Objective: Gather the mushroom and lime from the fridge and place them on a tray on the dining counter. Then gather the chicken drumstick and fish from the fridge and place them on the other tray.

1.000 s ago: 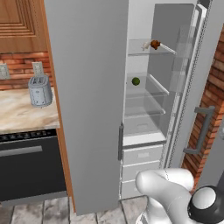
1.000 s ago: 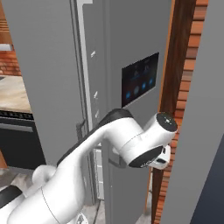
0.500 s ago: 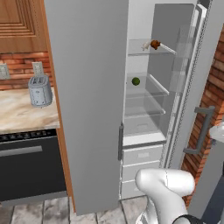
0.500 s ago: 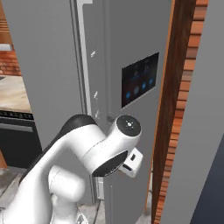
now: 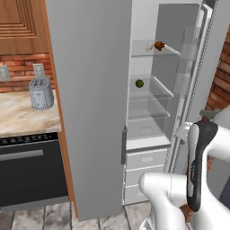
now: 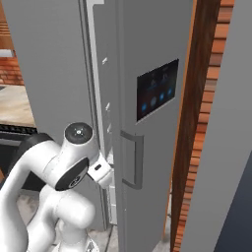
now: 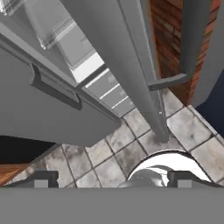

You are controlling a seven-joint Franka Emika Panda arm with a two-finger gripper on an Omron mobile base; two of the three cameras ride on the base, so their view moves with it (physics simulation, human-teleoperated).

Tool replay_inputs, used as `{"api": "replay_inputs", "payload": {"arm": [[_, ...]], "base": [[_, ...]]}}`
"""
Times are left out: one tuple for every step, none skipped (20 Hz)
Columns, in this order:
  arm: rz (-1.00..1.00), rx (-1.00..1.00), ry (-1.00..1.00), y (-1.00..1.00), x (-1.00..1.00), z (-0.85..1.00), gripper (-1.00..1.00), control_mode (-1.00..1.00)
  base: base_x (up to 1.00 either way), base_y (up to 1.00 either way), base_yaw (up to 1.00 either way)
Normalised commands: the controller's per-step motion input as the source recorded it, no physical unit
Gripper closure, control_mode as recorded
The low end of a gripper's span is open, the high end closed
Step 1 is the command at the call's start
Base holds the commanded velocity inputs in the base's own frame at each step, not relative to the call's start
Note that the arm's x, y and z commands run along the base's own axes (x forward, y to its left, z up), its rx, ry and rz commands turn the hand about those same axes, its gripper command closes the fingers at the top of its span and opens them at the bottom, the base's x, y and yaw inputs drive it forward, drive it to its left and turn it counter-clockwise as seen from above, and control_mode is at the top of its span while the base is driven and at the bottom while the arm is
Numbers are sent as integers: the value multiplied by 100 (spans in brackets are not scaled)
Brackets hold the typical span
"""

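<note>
Fridge (image 5: pixel 90 90) standing with right door swung open, left door shut; white interior with glass shelves exposed; chicken drumstick (image 5: pixel 158 45) lying on upper shelf; lime (image 5: pixel 139 83) resting on shelf below, well apart from drumstick; toaster (image 5: pixel 41 93) on marbled kitchen counter (image 5: pixel 18 117) left of fridge, black oven (image 5: pixel 29 170) beneath; gripper (image 7: pixel 111 179) spread wide, holding nothing, aimed down at tiled floor (image 7: pixel 109 148) by open door's lower edge; black panel (image 6: pixel 156 90) and bar handle (image 6: pixel 134 160) visible on door face.

Open fridge (image 5: pixel 90 90) shelves hold lime (image 5: pixel 139 83) and chicken drumstick (image 5: pixel 158 45).
</note>
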Motion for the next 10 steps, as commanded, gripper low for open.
{"api": "replay_inputs", "payload": {"arm": [[-21,0,0,96,63,5,-100,-100],[-27,0,0,88,67,10,-100,-100],[-29,0,0,91,64,16,-100,-100],[-33,0,0,96,61,18,-100,-100],[-34,0,0,96,61,20,-100,-100],[-37,0,0,94,56,19,-100,-100],[-40,0,0,92,59,14,-100,-100],[-40,0,0,86,63,11,-100,-100],[-41,0,0,77,71,9,-100,-100],[-40,0,0,44,74,4,-100,-100]], "base": [[0,0,0],[0,0,0],[0,0,0],[0,0,0],[0,0,0],[0,0,0],[0,0,0],[0,0,0],[0,0,0],[0,0,0]]}}
